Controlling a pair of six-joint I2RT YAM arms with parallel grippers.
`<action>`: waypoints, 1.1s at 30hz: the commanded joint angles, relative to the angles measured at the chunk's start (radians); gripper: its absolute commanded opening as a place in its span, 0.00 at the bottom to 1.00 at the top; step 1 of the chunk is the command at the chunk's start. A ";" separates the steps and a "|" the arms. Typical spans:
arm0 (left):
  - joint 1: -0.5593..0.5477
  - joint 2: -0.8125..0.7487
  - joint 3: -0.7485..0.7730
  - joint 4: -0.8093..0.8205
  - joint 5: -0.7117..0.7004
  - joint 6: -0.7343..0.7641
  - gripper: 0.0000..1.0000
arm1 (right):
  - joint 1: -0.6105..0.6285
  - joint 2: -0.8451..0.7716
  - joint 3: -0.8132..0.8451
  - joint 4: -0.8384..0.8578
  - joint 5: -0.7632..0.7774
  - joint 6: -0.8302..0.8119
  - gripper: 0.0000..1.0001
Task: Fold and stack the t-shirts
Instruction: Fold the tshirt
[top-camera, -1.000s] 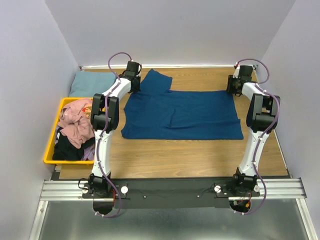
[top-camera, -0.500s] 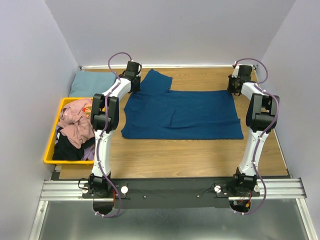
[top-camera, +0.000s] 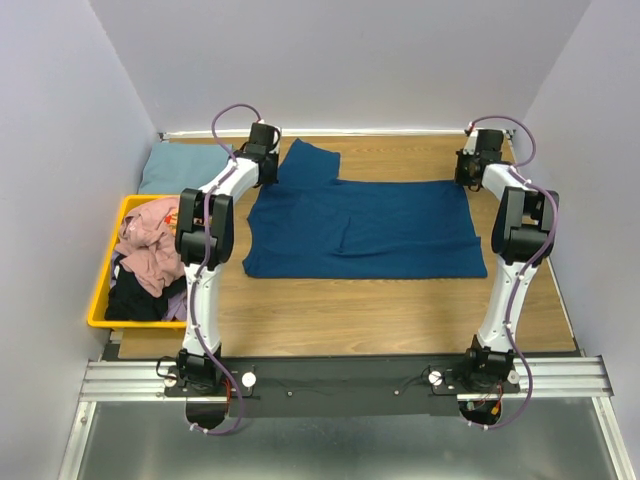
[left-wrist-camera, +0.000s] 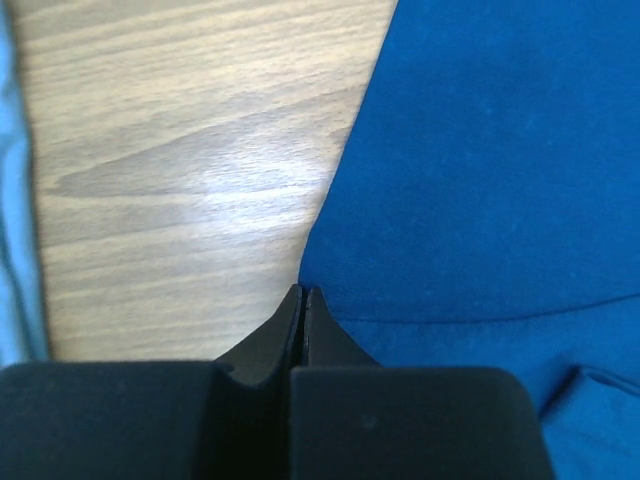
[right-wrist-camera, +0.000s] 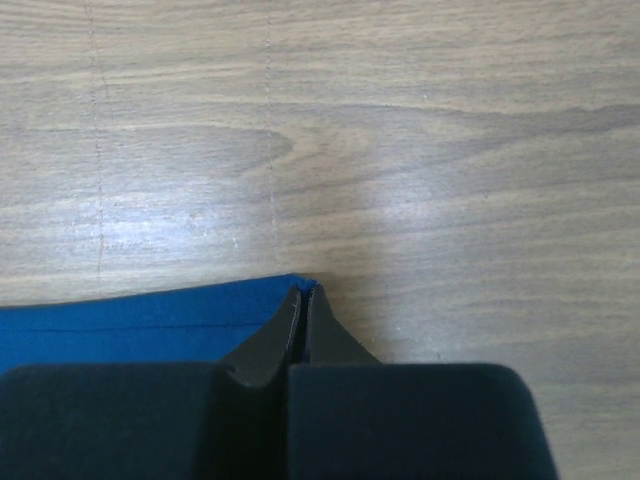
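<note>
A dark blue t-shirt (top-camera: 360, 225) lies spread flat on the wooden table, one sleeve pointing to the far side. My left gripper (top-camera: 268, 168) is at its far left edge; in the left wrist view the jaws (left-wrist-camera: 303, 292) are shut on the shirt's edge (left-wrist-camera: 480, 160). My right gripper (top-camera: 466, 172) is at the far right corner; in the right wrist view the jaws (right-wrist-camera: 305, 290) are shut on that blue corner (right-wrist-camera: 150, 315). A folded pale grey-blue t-shirt (top-camera: 185, 165) lies at the far left. Pink (top-camera: 150, 245) and black (top-camera: 135, 297) shirts lie in the bin.
A yellow plastic bin (top-camera: 98, 300) stands at the table's left edge. Walls close in the table on the left, back and right. The pale grey-blue cloth shows at the left border of the left wrist view (left-wrist-camera: 15, 200). Bare wood (top-camera: 360, 310) lies in front of the blue shirt.
My left arm has shifted slightly left and away, drawing the sleeve edge with it. My right gripper has moved slightly toward the back wall. The left stays shut; the right has closed.
</note>
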 joint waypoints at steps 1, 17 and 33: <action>0.009 -0.092 -0.018 0.036 -0.002 0.017 0.00 | -0.003 -0.078 0.003 -0.029 0.036 0.007 0.01; 0.009 -0.290 -0.210 0.120 0.004 0.016 0.00 | -0.023 -0.268 -0.159 -0.021 0.125 0.111 0.01; 0.009 -0.465 -0.491 0.148 0.038 -0.032 0.00 | -0.041 -0.409 -0.412 0.028 0.240 0.246 0.01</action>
